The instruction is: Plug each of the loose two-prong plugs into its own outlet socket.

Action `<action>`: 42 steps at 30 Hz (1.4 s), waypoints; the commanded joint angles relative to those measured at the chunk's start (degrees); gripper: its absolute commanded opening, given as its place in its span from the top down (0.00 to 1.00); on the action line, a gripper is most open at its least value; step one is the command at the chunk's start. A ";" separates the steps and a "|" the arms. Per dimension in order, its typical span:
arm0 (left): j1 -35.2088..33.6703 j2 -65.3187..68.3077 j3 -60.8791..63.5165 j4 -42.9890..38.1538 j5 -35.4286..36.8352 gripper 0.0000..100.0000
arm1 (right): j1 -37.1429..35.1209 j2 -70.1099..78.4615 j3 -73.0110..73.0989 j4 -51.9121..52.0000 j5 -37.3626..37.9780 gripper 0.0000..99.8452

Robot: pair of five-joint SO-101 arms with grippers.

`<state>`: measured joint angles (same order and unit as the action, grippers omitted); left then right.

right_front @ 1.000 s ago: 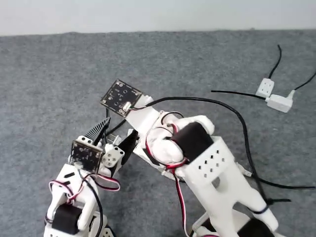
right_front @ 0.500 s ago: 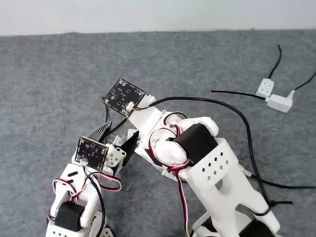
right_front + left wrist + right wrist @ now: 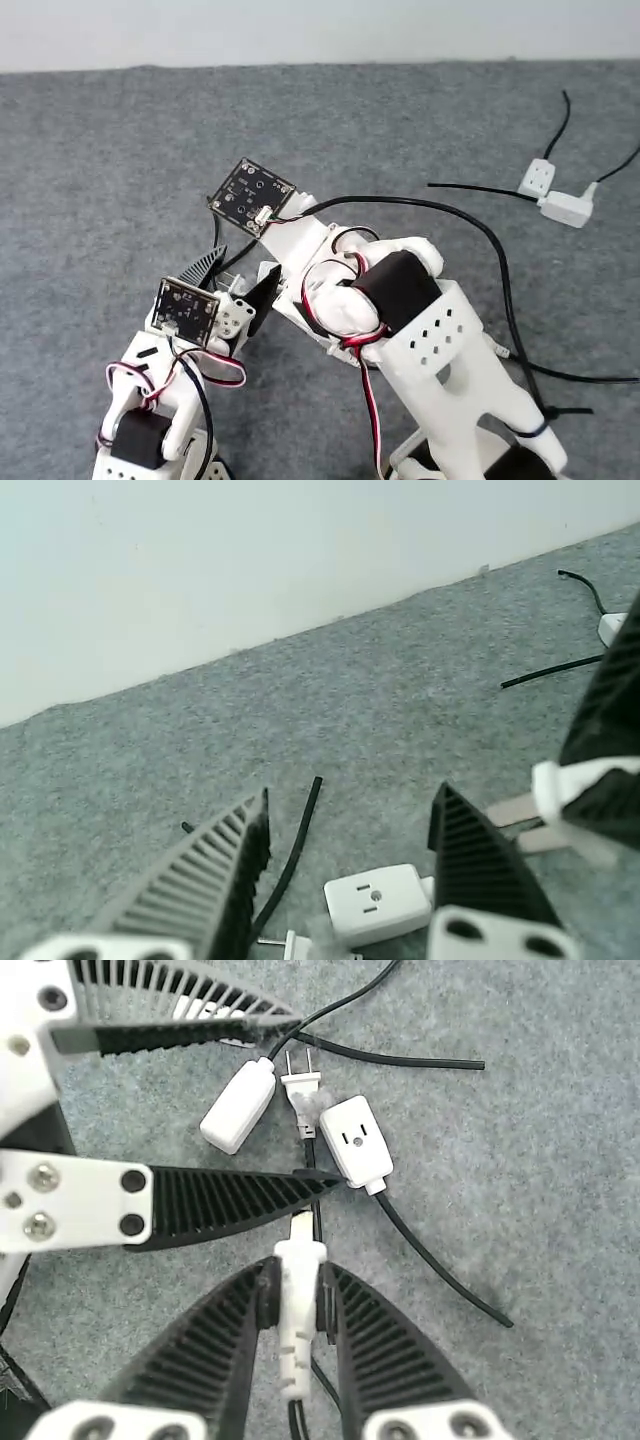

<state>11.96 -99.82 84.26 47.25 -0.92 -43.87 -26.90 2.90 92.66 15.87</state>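
Note:
My right gripper (image 3: 298,1268) is shut on a white two-prong plug (image 3: 296,1310), whose prongs point at a white outlet socket (image 3: 355,1140) on the grey carpet. Beside the socket lie a loose white plug (image 3: 300,1085) and an oblong white connector (image 3: 237,1105). My left gripper (image 3: 353,800) stands open well above the carpet, pointing nearly level. The held plug's prongs (image 3: 520,815) come in from the side. From above, both wrists meet near the left gripper (image 3: 235,272) at centre left.
At the far right of the carpet, a second white socket (image 3: 537,178) and a white plug body (image 3: 567,208) lie together with black cables. A long black cable (image 3: 480,235) loops over the right arm. A pale wall (image 3: 250,560) bounds the far edge.
Both wrists shifted slightly to the right between one second and half a second ago. Since then nothing has visibly moved.

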 commanded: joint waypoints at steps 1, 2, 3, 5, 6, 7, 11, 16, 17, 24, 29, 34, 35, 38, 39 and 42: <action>0.09 0.09 -0.48 -0.97 -0.79 0.74 | -0.48 -1.71 -0.18 -0.13 -0.79 0.99; -0.53 0.09 -0.57 -0.97 -0.79 0.74 | -0.48 -1.71 0.35 -0.48 -0.70 0.99; -1.49 0.09 -0.57 -1.05 -0.70 0.74 | -0.48 -1.71 0.88 -0.84 -0.62 0.99; -3.25 0.09 -0.84 -2.29 -0.44 0.74 | -0.48 -1.71 2.20 -1.98 -0.53 0.99; -3.96 0.09 -1.19 -2.29 -0.44 0.74 | -0.48 -1.71 2.55 -2.42 -0.53 0.99; -4.66 0.09 -1.63 -2.37 -0.44 0.74 | -0.48 -1.80 2.73 -2.59 -0.53 0.99; -5.89 0.09 -3.47 -1.67 -0.44 0.74 | -0.48 -1.89 2.73 -2.51 -0.53 0.99; -2.37 0.09 -6.02 2.37 -0.70 0.74 | -0.48 -1.80 2.73 -2.59 -0.53 0.99; -2.11 0.09 -6.64 2.99 -0.70 0.74 | -0.48 -1.80 2.73 -2.59 -0.53 0.99; -0.97 0.09 -5.76 2.81 -0.88 0.74 | -0.57 -1.80 2.73 -2.59 -0.53 0.99; 1.41 0.09 -3.12 0.62 -0.88 0.74 | -3.47 -1.80 2.90 -2.51 -0.53 0.99; 4.48 0.09 -1.71 0.53 -0.88 0.74 | -3.56 -2.33 2.90 -2.42 -0.62 0.99; 4.75 0.09 -1.54 0.53 -0.88 0.74 | -3.56 -2.33 2.90 -2.24 -0.62 0.99; 6.07 0.09 -0.84 0.53 -0.88 0.74 | -3.56 -2.33 2.81 -2.15 -0.62 0.99; 6.59 0.09 -0.57 0.53 -0.88 0.74 | -3.56 -2.33 2.81 -2.15 -0.62 0.99; 7.82 0.09 0.13 0.53 -0.88 0.74 | -3.56 -2.33 2.81 -2.07 -0.62 0.99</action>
<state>16.88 -100.00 84.00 48.66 -1.10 -46.42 -26.90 6.24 91.52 15.87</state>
